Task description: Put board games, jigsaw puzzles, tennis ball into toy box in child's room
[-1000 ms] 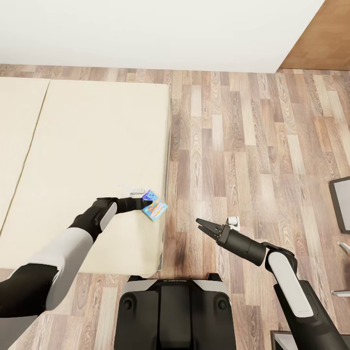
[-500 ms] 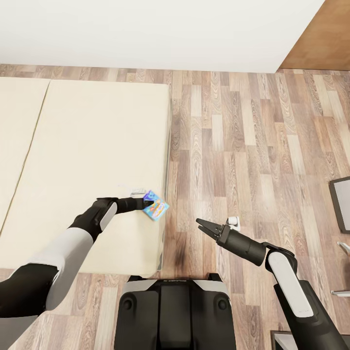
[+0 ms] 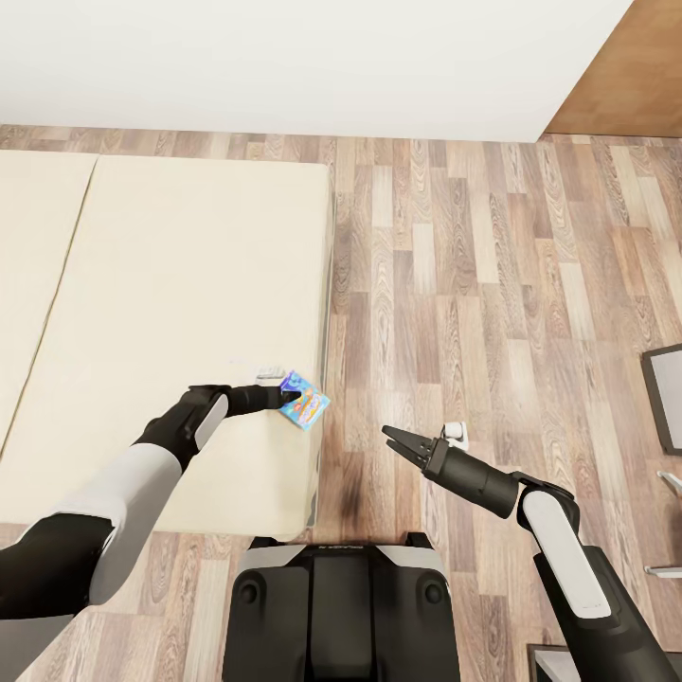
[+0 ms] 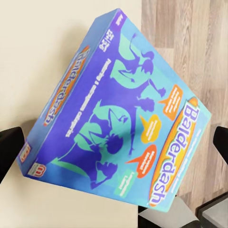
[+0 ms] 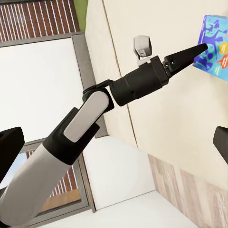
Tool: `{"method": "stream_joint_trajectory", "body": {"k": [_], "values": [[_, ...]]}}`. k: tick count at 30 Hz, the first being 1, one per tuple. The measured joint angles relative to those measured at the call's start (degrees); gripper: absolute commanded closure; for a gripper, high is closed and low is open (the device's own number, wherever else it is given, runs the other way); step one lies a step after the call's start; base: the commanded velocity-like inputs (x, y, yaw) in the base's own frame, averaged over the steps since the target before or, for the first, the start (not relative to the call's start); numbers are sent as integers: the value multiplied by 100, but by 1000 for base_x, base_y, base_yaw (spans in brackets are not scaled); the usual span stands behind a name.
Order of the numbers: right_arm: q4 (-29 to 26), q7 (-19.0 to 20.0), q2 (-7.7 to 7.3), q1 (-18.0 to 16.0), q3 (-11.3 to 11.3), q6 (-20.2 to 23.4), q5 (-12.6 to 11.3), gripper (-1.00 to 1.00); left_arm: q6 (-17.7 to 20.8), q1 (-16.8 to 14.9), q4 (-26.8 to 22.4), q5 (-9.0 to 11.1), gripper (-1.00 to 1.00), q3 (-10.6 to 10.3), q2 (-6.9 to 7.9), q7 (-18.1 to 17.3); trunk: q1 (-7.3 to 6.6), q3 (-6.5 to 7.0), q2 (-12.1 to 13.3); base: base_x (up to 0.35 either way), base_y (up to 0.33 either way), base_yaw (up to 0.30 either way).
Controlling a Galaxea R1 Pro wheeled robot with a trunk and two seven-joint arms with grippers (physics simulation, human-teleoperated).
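Our left hand (image 3: 280,396) open at blue-purple Balderdash board game box (image 3: 304,402) over beige bed (image 3: 170,313) edge; right hand (image 3: 391,437) released, above wood-plank floor (image 3: 493,284).

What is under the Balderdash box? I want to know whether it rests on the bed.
Beneath the Balderdash box show beige bed and, past its edge, wood floor. The left pincer is at the box; whether the box touches the mattress is hidden.

White wall (image 3: 284,66), wood-plank floor (image 3: 493,284), beige two-part mattress (image 3: 170,303), even light.
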Motion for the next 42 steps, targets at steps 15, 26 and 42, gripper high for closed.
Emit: {"method": "stream_joint_trajectory", "body": {"k": [15,26,42], "values": [[8,-10,0,0,0,-7,-1,-100,-58,5,0,-12,-100,-23,79,27,0,0,0,0,0,0],[19,-10,0,0,0,-7,-1,-100,-175,7,0,-6,-100,20,392,43,0,0,0,0,0,0],[121,-10,0,0,0,-16,7,-100,-133,38,-2,39,-100,59,683,-48,0,0,0,0,0,0]]}}
